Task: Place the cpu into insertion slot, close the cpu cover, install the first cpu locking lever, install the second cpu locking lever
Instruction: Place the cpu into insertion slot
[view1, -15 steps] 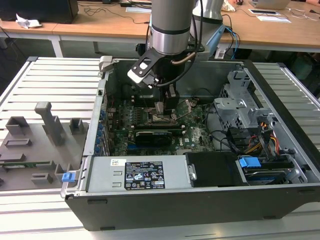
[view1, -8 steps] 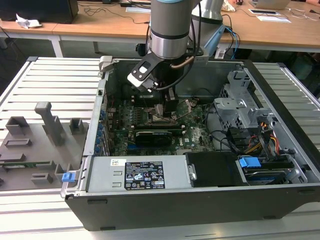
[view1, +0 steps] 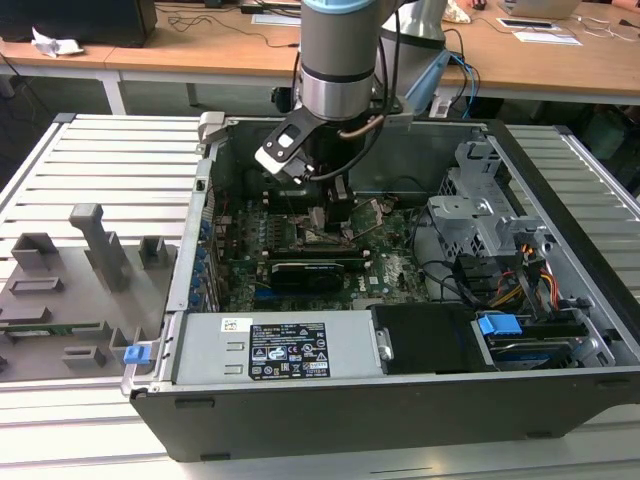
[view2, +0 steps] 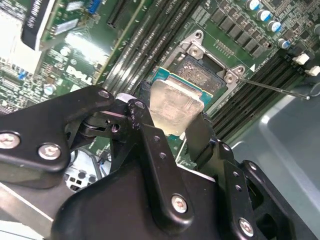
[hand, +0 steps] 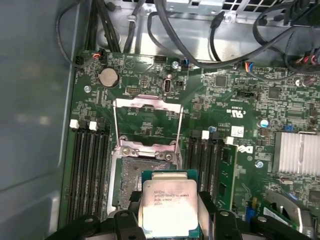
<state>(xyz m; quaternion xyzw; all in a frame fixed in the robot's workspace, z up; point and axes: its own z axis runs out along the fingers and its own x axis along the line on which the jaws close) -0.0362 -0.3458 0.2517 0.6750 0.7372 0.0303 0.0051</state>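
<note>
The gripper (view2: 171, 114) was pinching the cpu (view2: 176, 106) between its two black fingers (view2: 199, 137), one on each of two opposite edges, with the silver-grey top facing away from the board. The chip hung partly over the insertion slot (hand: 136, 175) and was not seated in it; whether any edge touched the socket could not be told.

Take the socket as a dial with the cpu cover (hand: 146, 102) at twelve. The cover stood swung open there, its window bare, and the cpu sat at six. Rows of memory slots (hand: 90, 170) ran at nine and at three. In the second wrist view a thin wire locking lever (view2: 274, 88) ran out from the socket's corner across the slots, clear of the cover. Past the cover, at about eleven, lay a round coin cell (hand: 106, 76), and a finned heat sink (hand: 297, 152) lay well out at three.

In the exterior view, with the open computer case (view1: 205, 190) as the dial, the arm (view1: 340, 50) stood at twelve and reached down just short of centre. The black expansion card (view1: 315, 272) lay just below it, the power supply (view1: 270, 345) at six to seven, and the drive cage (view1: 480, 205) at two. A grey fixture plate (view1: 60, 290) lay outside the case at nine, on the slatted table (view1: 110, 140).
</note>
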